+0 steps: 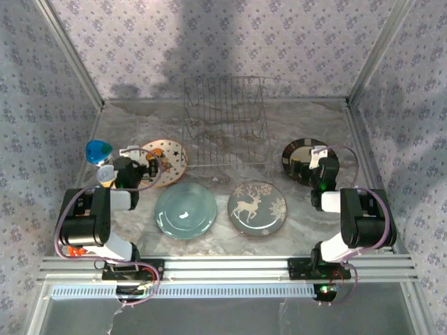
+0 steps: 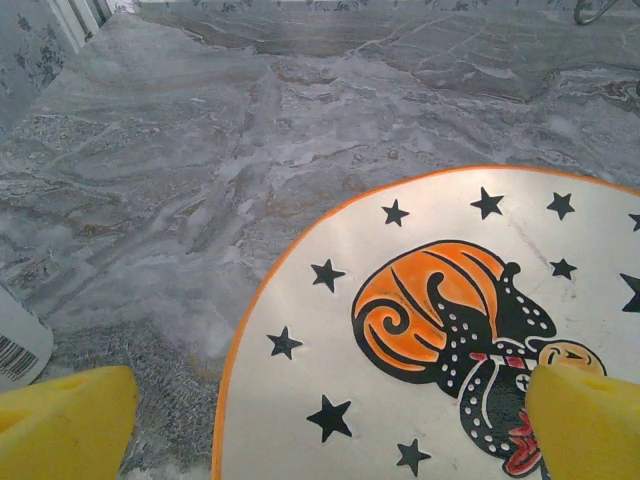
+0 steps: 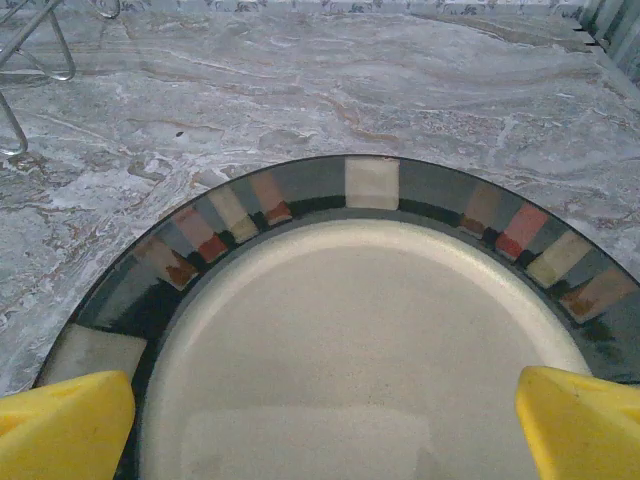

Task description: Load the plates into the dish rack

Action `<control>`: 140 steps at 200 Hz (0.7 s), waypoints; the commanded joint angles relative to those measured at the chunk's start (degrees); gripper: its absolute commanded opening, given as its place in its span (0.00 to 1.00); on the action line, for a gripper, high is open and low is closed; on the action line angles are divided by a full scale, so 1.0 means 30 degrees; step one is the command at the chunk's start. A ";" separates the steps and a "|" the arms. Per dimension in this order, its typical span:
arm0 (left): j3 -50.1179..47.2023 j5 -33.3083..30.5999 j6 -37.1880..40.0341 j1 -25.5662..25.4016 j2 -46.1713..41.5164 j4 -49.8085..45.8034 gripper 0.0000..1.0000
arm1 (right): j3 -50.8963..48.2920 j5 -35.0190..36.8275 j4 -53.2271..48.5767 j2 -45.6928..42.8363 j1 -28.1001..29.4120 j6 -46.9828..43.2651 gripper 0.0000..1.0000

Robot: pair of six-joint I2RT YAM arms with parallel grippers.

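Four plates lie flat on the marble table point(image 1: 307, 209). The cream plate with black stars point(image 1: 170, 162) is at the left, and my open left gripper point(image 1: 134, 155) hovers over its left edge. In the left wrist view its orange picture point(image 2: 440, 315) lies between the yellow fingertips point(image 2: 70, 420), and the left gripper point(image 2: 325, 425) holds nothing. The black-rimmed plate point(image 1: 299, 158) is at the right, under my open right gripper point(image 1: 321, 157). Its patterned rim point(image 3: 370, 185) lies ahead of the right gripper point(image 3: 325, 420). The teal plate point(image 1: 185, 210) and deer plate point(image 1: 256, 207) lie in front. The wire dish rack point(image 1: 227, 125) stands behind them.
A small blue cup point(image 1: 99, 150) stands left of the cream plate. A white thing with a barcode label point(image 2: 15, 345) sits by my left finger. Rack wires point(image 3: 35, 40) show at the far left of the right wrist view. Patterned walls close in the table on three sides.
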 commanded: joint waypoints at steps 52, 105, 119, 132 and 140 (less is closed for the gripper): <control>0.0302 0.0407 -0.0301 0.0164 0.0106 0.0200 0.99 | 0.0398 0.0125 -0.0129 0.0135 -0.0058 0.0168 1.00; 0.0280 0.0513 -0.0346 0.0181 0.0087 0.0237 0.99 | 0.0399 0.0159 -0.0129 0.0131 -0.0017 0.0179 1.00; 0.0279 0.0571 -0.0353 0.0247 0.0078 0.0266 0.99 | 0.0381 0.0212 -0.0129 0.0130 0.0001 0.0154 1.00; 0.0279 0.0601 -0.0356 0.0255 0.0066 0.0295 1.00 | 0.0400 0.0213 -0.0129 0.0129 0.0021 0.0177 1.00; 0.0279 0.0574 -0.0374 0.0264 0.0085 0.0274 0.99 | 0.0382 0.0204 -0.0129 0.0114 0.0013 0.0153 1.00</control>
